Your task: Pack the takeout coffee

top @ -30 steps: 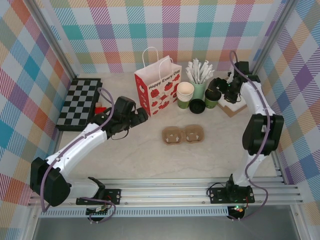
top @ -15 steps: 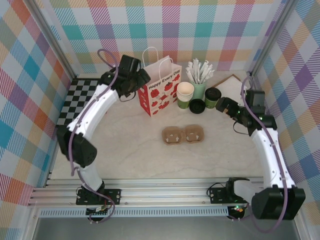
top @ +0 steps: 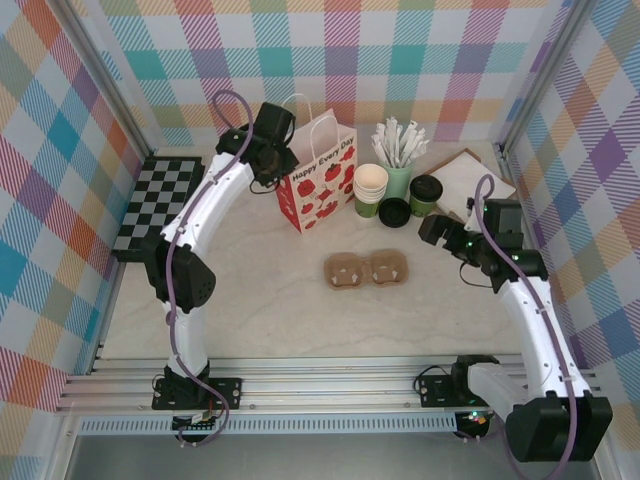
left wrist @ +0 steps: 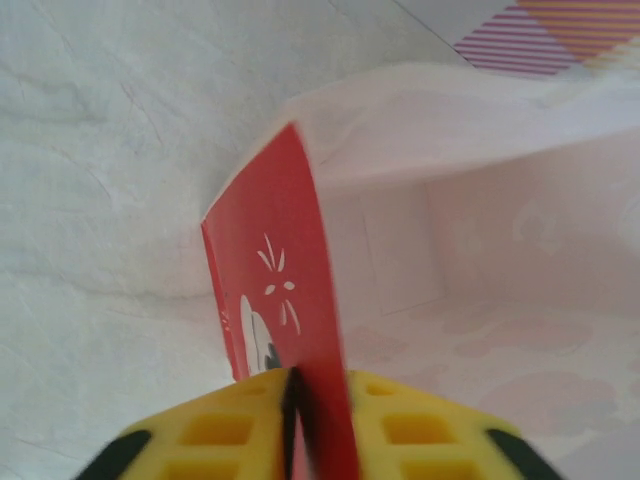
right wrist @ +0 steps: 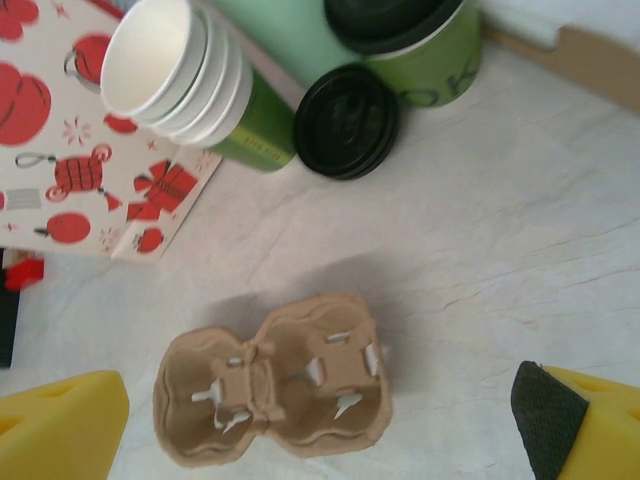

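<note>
At the far side, we pinch the rim of the bag point(top: 318, 182) with our left gripper point(top: 277, 161); our right gripper point(top: 437, 229) hangs spread wide near the coffee point(top: 426, 196), which stands beyond the carrier point(top: 365, 269), rightward.

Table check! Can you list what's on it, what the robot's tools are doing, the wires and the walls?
Surface: pale marbled table, no spills seen.
Job's things: dark green lidded cup upright at the back; brown carrier empty, mid-table; gift bag.
Clutter: cream cup stack, stirrer holder, loose black lid, checkerboard.
Tools: left tool pinched shut on the gift bag's edge; right tool open, holding nothing, near the lidded cup.
Cables: purple cables along both arms, no snag seen.
Surroundings: plaid walls, metal rail in front.
</note>
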Available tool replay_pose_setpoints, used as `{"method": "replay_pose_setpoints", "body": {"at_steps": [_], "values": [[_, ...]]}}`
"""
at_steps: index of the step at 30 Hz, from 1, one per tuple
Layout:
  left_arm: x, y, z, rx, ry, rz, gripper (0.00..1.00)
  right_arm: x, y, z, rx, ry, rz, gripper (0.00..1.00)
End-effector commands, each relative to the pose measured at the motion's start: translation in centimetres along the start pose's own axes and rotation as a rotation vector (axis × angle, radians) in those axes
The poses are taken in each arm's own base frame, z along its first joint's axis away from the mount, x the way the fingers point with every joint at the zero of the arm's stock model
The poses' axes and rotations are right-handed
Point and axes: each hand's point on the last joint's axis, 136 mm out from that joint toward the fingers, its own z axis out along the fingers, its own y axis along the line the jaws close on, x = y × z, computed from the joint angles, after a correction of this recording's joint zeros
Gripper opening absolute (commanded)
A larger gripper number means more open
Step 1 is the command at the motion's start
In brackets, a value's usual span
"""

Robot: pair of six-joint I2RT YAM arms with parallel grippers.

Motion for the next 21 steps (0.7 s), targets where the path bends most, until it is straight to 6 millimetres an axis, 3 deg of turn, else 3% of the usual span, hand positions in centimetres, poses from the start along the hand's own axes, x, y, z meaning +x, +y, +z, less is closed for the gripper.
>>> {"method": "replay_pose_setpoints", "body": {"at_steps": [1,5,7,11,16,18,21], "values": [[-1.0,0.6,-2.7,-0.003,-0.033,0.033,0.15,0.8,1.8,1.2,-0.055,0.037,-0.072,1.00],[-1.0,2.1,-4.0,-0.050,-0.042,0.051,0.13,2.1,3.1,2.9,-0.053,0.101,-0.114,1.00],[-0.9,2.9,-4.8,-0.070,-0.051,0.057,0.08,2.9,3.5,3.8,-0.042,0.139,-0.126,1.00],[-0.1,4.6,-6.7,-0.073,-0.053,0.071,0.02,4.0,2.3,5.0,0.124,0.185,-0.069,1.00],[1.7,7.4,-9.0,-0.089,-0.032,0.075,0.00,7.5,4.5,7.6,0.053,0.327,-0.134,0.99],[2.8,8.2,-9.5,-0.071,-0.009,0.073,0.00,8.6,4.5,8.5,0.107,0.381,-0.148,1.00],[4.6,9.6,-10.1,-0.054,0.026,0.054,0.01,9.7,4.7,10.0,0.202,0.419,-0.182,0.89]]}}
